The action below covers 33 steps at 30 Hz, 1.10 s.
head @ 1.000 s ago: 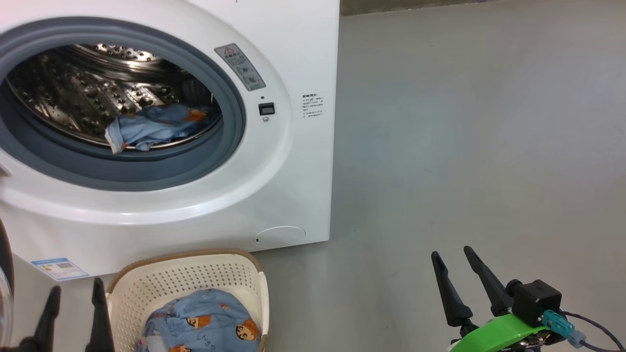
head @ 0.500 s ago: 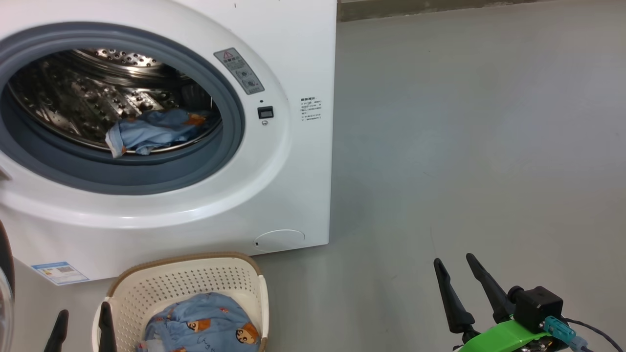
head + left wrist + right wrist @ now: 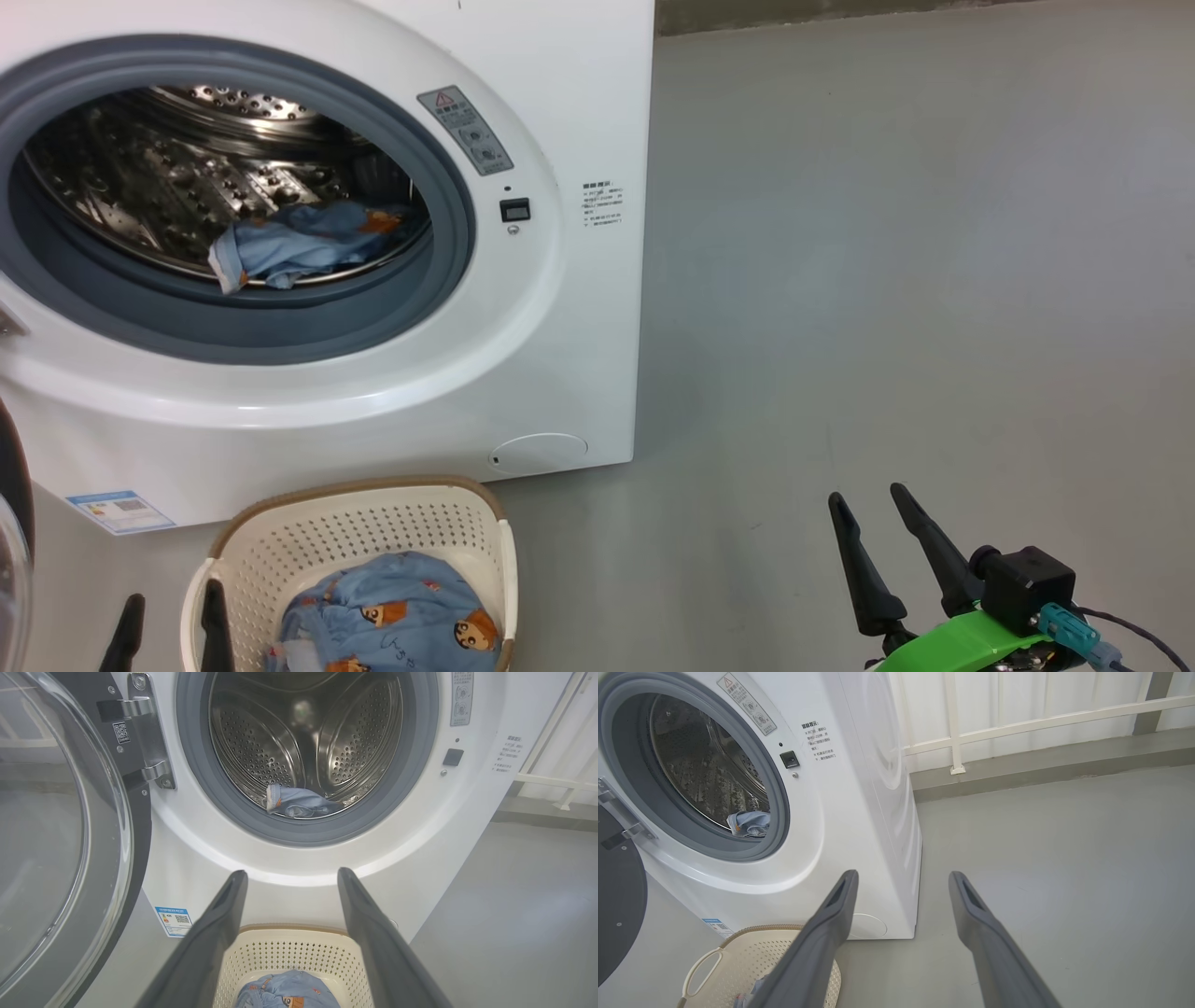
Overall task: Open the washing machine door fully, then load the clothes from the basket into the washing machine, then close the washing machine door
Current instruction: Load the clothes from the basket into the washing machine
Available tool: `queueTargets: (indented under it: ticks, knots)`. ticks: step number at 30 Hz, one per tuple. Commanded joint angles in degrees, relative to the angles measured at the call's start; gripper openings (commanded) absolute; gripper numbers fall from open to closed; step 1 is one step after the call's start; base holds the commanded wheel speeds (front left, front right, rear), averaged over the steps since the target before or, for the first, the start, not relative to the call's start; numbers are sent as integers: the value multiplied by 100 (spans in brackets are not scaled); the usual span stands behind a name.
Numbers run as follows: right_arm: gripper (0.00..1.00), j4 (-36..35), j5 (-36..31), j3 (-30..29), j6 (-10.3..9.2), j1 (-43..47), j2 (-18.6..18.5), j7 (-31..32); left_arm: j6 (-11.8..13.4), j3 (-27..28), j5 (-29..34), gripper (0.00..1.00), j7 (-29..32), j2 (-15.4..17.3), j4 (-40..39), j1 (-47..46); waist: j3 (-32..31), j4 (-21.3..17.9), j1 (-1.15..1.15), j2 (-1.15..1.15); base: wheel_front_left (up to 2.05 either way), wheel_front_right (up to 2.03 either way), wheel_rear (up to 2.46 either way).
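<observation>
From the head, the washing machine (image 3: 579, 355) stands open, with one blue piece (image 3: 299, 245) lying at the front lip of the drum (image 3: 140, 177). The rest of the clothes (image 3: 392, 611) sit bunched in the basket (image 3: 373, 487) on the floor (image 3: 887, 280), just in front of the machine. They look soft, light and floppy. I'd pinch a raised fold at the top of the heap, since a loose end may trail. The left pincer (image 3: 175, 593) hangs by the basket's left rim, fingers apart and empty. The right pincer (image 3: 866, 495) is well off to the right over bare floor, also spread and empty.

From the left wrist, the door (image 3: 135, 858) is swung wide on its hinge (image 3: 149, 732), and the fingers point at the machine's front, above the basket.

From the right wrist, the fingers aim past the machine's right corner.
</observation>
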Motion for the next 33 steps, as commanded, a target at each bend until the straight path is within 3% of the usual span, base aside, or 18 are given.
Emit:
queueTargets:
  ticks: [1, 17, 33]
  knots:
    - [100, -142, -59, 109, 16, -54, 10, -69, 14, 145, -24, 100, -32, 25, -97, -155, 27, 7, 0, 0, 0, 0, 0]
    - [100, -254, -62, 152, 16, -121, 10, -69, 14, -159, -344, 100, -32, 243, 363, -476, 589, -29, 0, 0, 0, 0, 0]
    - [100, -657, -176, 312, 16, -496, 10, -69, 14, -1003, -1280, 100, -32, 1019, 1048, -1603, 2422, -175, 0, 0, 0, 0, 0]
